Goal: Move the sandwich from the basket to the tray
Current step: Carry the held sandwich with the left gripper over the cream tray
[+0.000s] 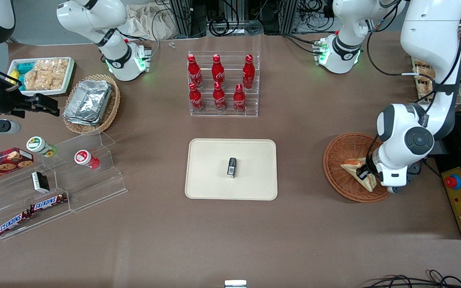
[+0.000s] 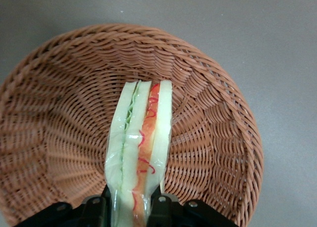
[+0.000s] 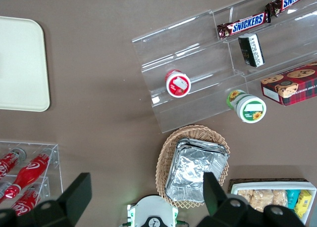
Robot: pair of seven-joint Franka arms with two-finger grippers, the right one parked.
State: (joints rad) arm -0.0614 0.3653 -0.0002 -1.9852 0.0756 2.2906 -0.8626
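Sandwich [image 2: 141,143], wrapped in clear film, lies in the round wicker basket [image 1: 340,158] toward the working arm's end of the table, the left gripper [image 2: 132,203] closed on its edge. Whether it is lifted clear of the weave is hard to judge. The cream tray [image 1: 206,168] sits well apart, a small dark packet [image 1: 231,167] on it.

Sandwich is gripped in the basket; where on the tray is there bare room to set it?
The pincer holds the sandwich in the basket. On the tray, only a small dark box sits at its middle; the strips between box and rim are bare. The one toward the basket looks easiest.
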